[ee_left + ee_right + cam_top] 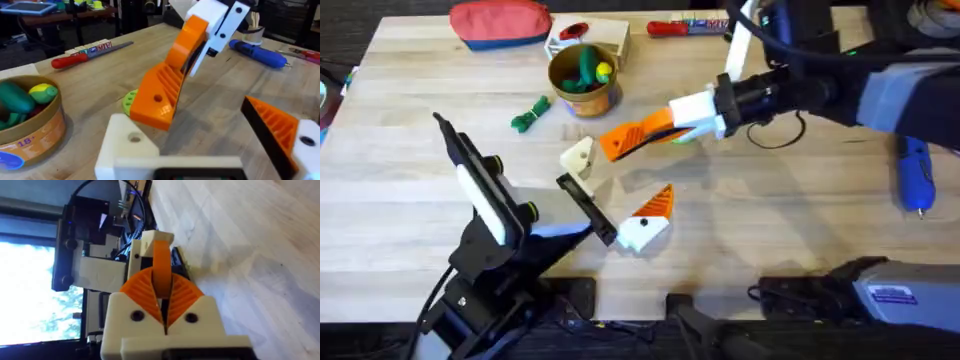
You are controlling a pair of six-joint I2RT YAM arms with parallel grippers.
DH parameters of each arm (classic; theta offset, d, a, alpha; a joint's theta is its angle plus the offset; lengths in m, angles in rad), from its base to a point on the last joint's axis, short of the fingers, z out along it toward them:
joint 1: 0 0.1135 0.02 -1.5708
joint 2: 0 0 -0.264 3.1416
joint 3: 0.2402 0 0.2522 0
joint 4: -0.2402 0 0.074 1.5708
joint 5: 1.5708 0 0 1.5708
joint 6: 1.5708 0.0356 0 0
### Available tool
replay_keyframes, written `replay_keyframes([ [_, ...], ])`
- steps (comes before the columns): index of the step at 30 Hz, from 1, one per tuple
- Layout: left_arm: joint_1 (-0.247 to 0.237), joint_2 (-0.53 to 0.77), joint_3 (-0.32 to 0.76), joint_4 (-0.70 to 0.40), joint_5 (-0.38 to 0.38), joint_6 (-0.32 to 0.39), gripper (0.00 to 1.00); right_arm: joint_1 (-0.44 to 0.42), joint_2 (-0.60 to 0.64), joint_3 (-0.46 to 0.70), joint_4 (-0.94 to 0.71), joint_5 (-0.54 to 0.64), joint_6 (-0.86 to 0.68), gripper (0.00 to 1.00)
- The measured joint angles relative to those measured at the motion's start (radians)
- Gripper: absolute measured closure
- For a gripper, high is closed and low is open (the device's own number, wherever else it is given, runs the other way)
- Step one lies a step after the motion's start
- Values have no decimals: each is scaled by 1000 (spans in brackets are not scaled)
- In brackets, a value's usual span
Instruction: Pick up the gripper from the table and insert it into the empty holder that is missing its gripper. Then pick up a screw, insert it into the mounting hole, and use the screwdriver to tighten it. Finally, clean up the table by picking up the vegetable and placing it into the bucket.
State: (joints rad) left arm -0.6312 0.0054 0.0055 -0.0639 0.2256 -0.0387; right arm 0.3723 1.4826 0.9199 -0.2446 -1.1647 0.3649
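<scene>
My right gripper (678, 122) is shut on the loose orange ribbed gripper (630, 138), which hangs tilted just above the table. The orange gripper's low end (159, 97) hovers close over the bare cream-white holder (131, 145), its mounting hole facing up. That holder (578, 156) is one finger of my left gripper (612, 192), which stands open; its other finger carries an orange wedge (658, 203). The blue screwdriver (914, 172) lies at the right edge. The dark green vegetable (530, 113) lies left of the tan bucket (582, 82). The screw is out of view.
A red pouch (500, 22) and a pale wooden box (592, 38) stand at the back. A red-handled knife (685, 27) lies beside them. A lime-green disc (129, 99) lies under the held orange gripper. Toy pieces sit inside the bucket.
</scene>
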Motion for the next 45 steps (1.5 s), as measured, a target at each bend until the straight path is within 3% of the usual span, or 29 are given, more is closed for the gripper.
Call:
replay_keyframes([
  [15, 2, 0, 0, 0, -2, -1, 13, 42, 94, 0, 76, -65, 159, 997],
  [27, 17, 0, 0, -2, -23, -3, 15, 66, 141, 0, 250, -123, 264, 998],
  [35, 17, -1, 0, 0, -19, -3, 16, 69, 141, -1, 259, -128, 283, 998],
  [39, 27, -1, 0, 0, -19, -10, 15, 110, 142, -1, 271, -83, 287, 998],
  [45, 32, -1, 0, 3, 57, -22, 15, 150, 191, -1, 337, -65, 298, 998],
])
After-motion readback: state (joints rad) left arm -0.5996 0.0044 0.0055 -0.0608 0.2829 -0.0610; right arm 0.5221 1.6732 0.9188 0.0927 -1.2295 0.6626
